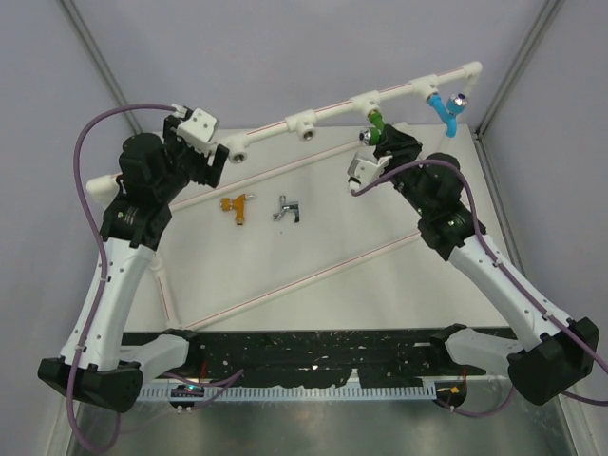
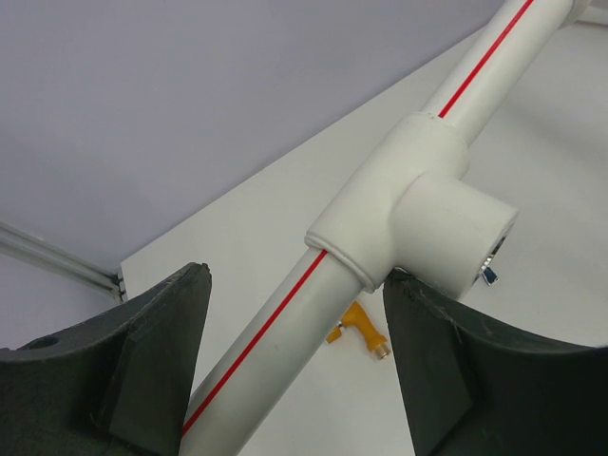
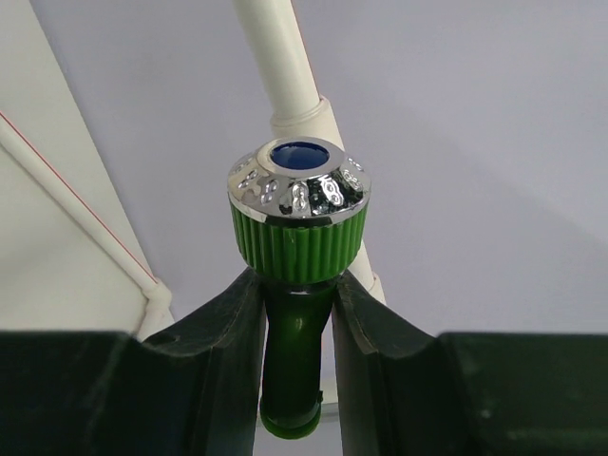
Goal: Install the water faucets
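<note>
Two risks: the left gripper point(image 2: 294, 280), open astride the white pipe point(image 2: 475, 85), may let it turn. The right gripper point(image 3: 296, 290), clamped on the green faucet point(image 3: 296, 237) at the pipe, may thread it crooked. Four faucets: orange faucet point(image 1: 237, 204) and silver faucet point(image 1: 287, 209) loose on the table point(image 1: 313, 237), green held, blue faucet point(image 1: 445, 109) on the pipe.

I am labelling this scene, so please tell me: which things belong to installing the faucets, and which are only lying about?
Job: green faucet in right end effector; blue faucet; orange-gold faucet; silver faucet; white pipe frame.
Not job: purple cables; black rail.
</note>
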